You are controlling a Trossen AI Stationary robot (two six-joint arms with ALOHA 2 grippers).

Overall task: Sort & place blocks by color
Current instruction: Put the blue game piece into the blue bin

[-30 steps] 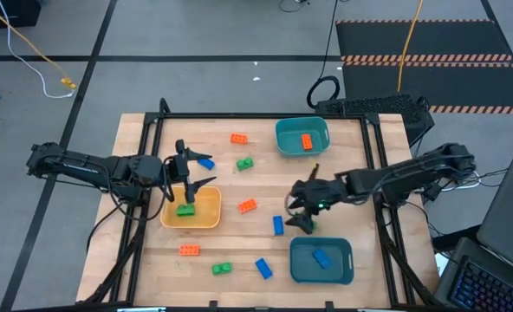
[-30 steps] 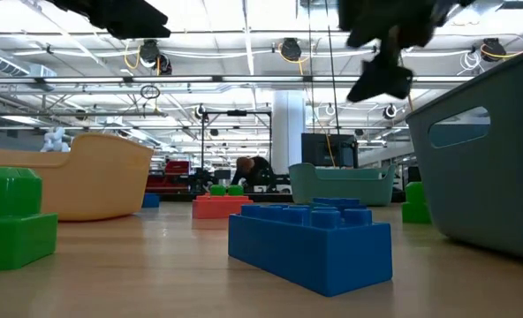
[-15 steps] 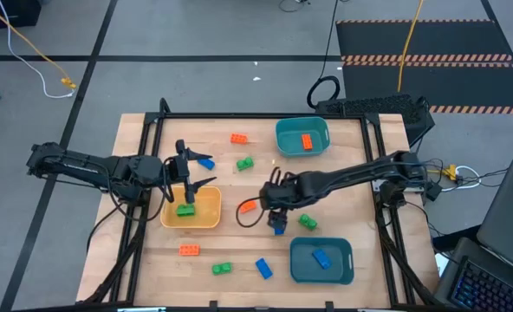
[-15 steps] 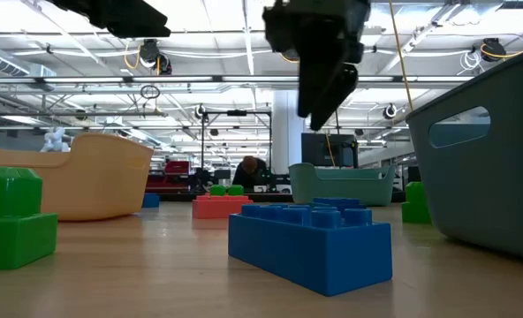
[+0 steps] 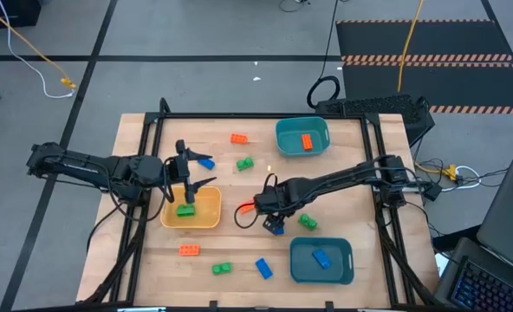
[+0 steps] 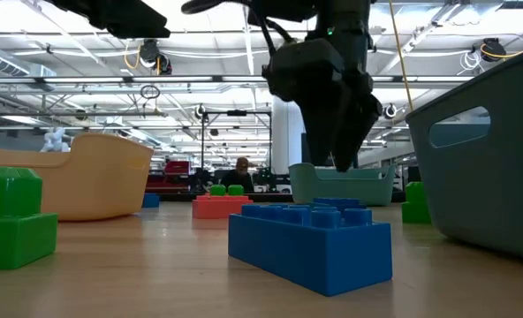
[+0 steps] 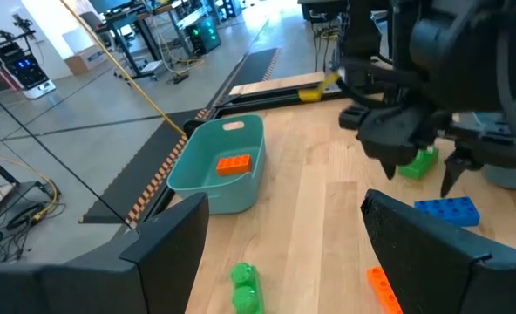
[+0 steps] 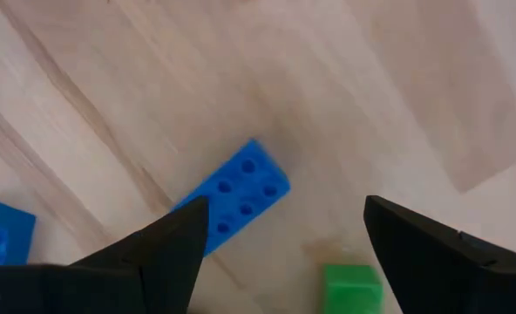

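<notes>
Orange, green and blue blocks lie scattered on the wooden table [image 5: 343, 186]. My right gripper [image 5: 272, 217] points down, open, above a blue block [image 8: 236, 196] that lies flat between an orange block [image 5: 244, 207] and a green block [image 5: 308, 222]; its fingers stand apart over the block and touch nothing. My left gripper [image 5: 194, 166] hovers open above the far edge of the yellow tray [image 5: 206, 217], which holds a green block [image 5: 185, 209]. The far teal tray [image 5: 301, 130] holds an orange block [image 5: 306, 142], and the near teal tray [image 5: 322, 273] holds a blue block [image 5: 321, 257].
Loose blocks lie at the far side (orange [image 5: 238, 138], green [image 5: 244, 163], blue [image 5: 205, 162]) and along the near edge (orange [image 5: 189, 250], green [image 5: 222, 269], blue [image 5: 263, 268]). A black frame [image 5: 256, 116] runs around the table. A green block lies between the two teal trays.
My right gripper has travelled from beside the near teal tray toward the table's left, has tipped from a slant to pointing nearly straight down, and has sunk over the blue block. No block has moved.
</notes>
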